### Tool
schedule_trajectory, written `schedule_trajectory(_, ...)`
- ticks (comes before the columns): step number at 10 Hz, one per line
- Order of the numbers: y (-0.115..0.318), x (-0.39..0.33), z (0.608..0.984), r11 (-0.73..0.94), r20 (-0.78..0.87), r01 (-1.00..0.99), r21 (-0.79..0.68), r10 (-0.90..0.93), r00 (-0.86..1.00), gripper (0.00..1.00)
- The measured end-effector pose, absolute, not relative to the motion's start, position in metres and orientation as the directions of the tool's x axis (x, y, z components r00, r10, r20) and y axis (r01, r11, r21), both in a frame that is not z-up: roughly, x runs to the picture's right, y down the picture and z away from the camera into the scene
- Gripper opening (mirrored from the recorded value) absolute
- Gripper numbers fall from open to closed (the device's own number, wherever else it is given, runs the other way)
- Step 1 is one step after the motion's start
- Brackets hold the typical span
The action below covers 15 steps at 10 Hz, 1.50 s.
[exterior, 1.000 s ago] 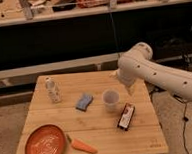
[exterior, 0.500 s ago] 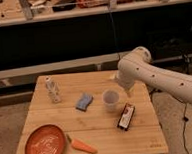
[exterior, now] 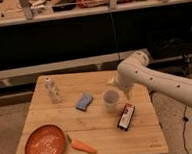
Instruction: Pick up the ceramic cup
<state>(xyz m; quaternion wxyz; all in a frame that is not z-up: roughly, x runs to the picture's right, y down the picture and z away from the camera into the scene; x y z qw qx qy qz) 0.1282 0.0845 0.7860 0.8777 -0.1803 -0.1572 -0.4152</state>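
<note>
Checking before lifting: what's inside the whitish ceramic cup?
Only pale inner wall shows in the whitish handleless ceramic cup; its bottom is hidden. The open gripper hangs close beside it.

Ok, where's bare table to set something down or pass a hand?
Bare: back strip between bottle and gripper; front-right corner beyond the carrot and dark packet. Crowded: middle right, where gripper hangs beside ceramic cup, sponge left.

This looks like a robotics lab or workshop. A white robot arm (exterior: pixel 162 82) reaches in from the right over a small wooden counter (exterior: pixel 93 123), with its end effector (exterior: pixel 122 93) low at the counter's right side. A long far shelf (exterior: pixel 59 15) is heaped with gear, a cable (exterior: pixel 115 40) hangs below it, and the floor (exterior: pixel 7 123) is hard and speckled.
</note>
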Motion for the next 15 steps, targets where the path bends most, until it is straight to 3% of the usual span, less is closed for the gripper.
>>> schedule_trajectory(8,0.118,0.117,0.804,0.505,0.474,0.852,-0.136,-0.723,0.503,0.8)
schedule_trajectory(15,0.121,0.112,0.808,0.497,0.474,0.857,-0.132,-0.728,0.495,0.8)
